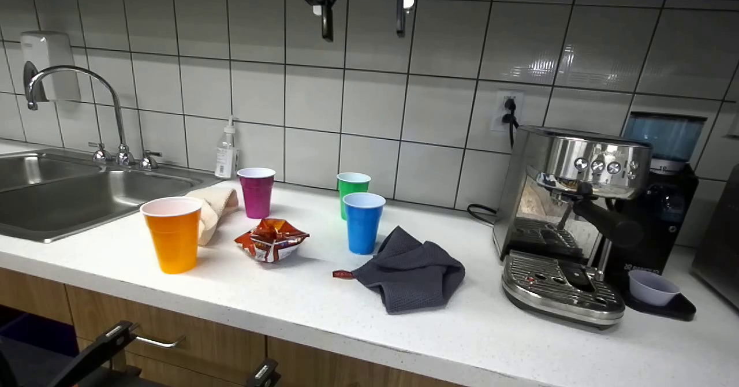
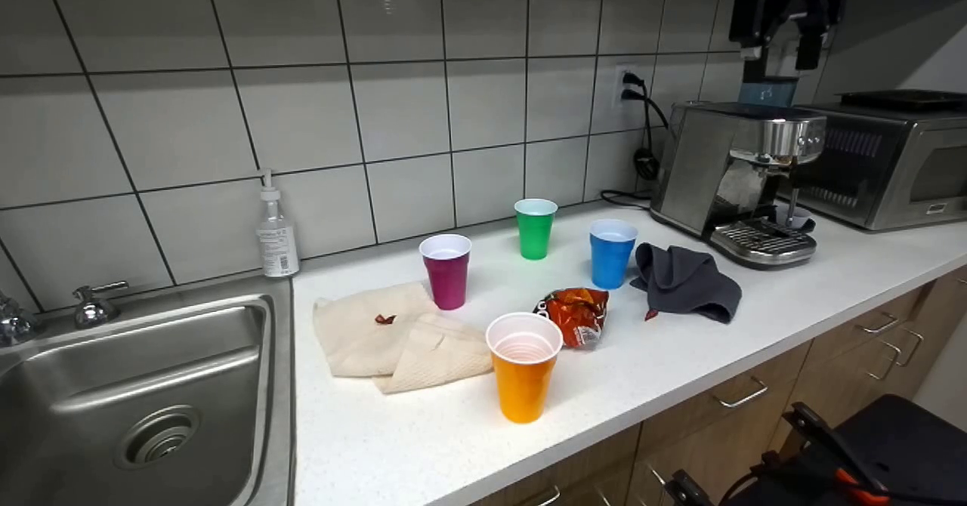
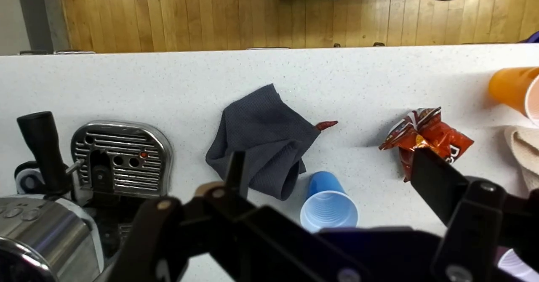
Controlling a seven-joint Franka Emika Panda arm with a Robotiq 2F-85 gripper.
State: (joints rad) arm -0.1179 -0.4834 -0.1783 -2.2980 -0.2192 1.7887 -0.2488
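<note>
In an exterior view we see the gripper (image 1: 364, 36) hanging at the top of the frame, high over the counter (image 1: 277, 300), its fingers spread wide apart with wall tile showing between them. In the wrist view those fingers come in at the bottom, and between them we find a blue cup (image 3: 330, 208), upright and just below the middle of the frame. A rumpled dark gray cloth (image 3: 261, 134) lies near it, up and to the left, with a small red strip (image 3: 326, 125) at its right corner; a red snack bag (image 3: 429, 134) lies at the right, well apart from the cloth. In an exterior view we see a green cup (image 1: 354, 186) behind the blue one, and a purple cup (image 1: 257, 193) behind the bag. Left of those, an orange cup (image 1: 173, 237) stands in front of a beige cloth (image 1: 215, 208). A steel sink (image 1: 133, 196) fills the left side of the frame, and an espresso machine (image 1: 563, 231) stands at the right.
</note>
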